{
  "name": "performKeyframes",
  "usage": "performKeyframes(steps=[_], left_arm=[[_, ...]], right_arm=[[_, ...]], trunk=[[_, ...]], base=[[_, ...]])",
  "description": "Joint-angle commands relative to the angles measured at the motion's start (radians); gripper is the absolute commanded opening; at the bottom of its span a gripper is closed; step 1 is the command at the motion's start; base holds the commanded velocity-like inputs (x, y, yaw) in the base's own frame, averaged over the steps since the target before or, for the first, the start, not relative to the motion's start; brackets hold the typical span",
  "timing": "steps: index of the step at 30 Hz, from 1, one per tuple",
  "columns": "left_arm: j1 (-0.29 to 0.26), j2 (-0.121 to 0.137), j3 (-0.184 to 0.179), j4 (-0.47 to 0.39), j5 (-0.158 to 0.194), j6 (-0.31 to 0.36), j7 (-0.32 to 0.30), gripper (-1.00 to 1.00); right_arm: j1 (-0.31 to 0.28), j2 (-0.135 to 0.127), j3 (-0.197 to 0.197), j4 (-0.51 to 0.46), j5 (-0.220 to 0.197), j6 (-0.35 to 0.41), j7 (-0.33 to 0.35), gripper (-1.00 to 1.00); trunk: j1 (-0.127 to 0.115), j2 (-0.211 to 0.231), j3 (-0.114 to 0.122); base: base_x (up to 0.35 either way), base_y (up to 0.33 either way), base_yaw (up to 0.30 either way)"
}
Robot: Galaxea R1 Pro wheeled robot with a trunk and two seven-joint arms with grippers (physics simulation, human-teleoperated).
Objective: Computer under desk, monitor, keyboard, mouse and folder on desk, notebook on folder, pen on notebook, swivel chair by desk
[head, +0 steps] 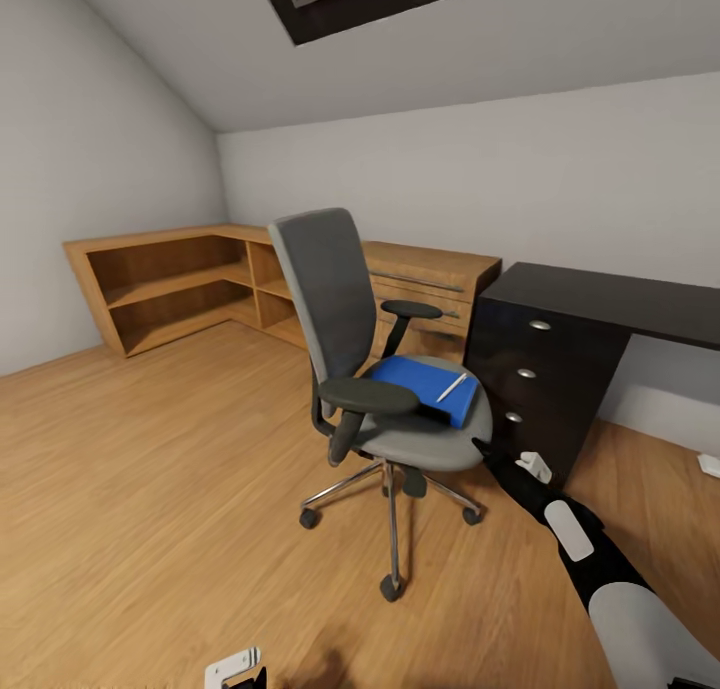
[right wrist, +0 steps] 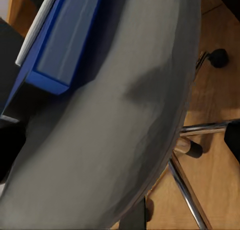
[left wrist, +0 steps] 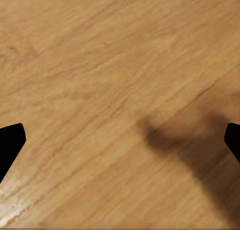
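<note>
The swivel chair stands on the wooden floor, left of the black desk. On its grey seat lies the blue folder with the pale pen on top. My right gripper is at the seat's near-right edge; the right wrist view shows this gripper open, with the seat close between the fingertips and the folder and pen beyond. My left gripper hangs open over bare floor. The notebook, computer, monitor, keyboard and mouse are out of view.
A low wooden shelf unit runs along the back left corner, and a light wooden chest of drawers stands behind the chair. The desk's drawer unit is just right of the seat. A small white object lies on the floor at right.
</note>
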Motion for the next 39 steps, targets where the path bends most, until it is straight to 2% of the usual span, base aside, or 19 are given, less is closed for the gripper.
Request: performKeyframes(steps=[1, 21, 29, 39], left_arm=[[-0.001, -0.001, 0.003, 0.001, 0.001, -0.003, 0.000, 1.00], [-0.001, -0.001, 0.003, 0.001, 0.002, -0.003, 0.001, 1.00], [-0.001, -0.001, 0.003, 0.001, 0.002, -0.003, 0.001, 1.00], [-0.001, -0.001, 0.003, 0.001, 0.002, -0.003, 0.001, 1.00]], right_arm=[[0.000, 0.001, -0.004, 0.000, -0.007, 0.009, 0.002, 1.00], [0.000, 0.004, -0.004, 0.001, -0.007, 0.009, 0.002, 1.00], [0.000, 0.020, -0.004, 0.001, -0.006, 0.008, 0.001, 1.00], [0.000, 0.020, -0.004, -0.001, -0.006, 0.008, 0.001, 1.00]], trunk=[[0.000, 0.000, -0.001], [0.000, 0.000, -0.001], [0.000, 0.000, -0.001], [0.000, 0.000, -0.001]], base=[[-0.001, 0.000, 0.204], [0.000, 0.000, 0.150], [0.000, 0.000, 0.225], [0.000, 0.000, 0.200]])
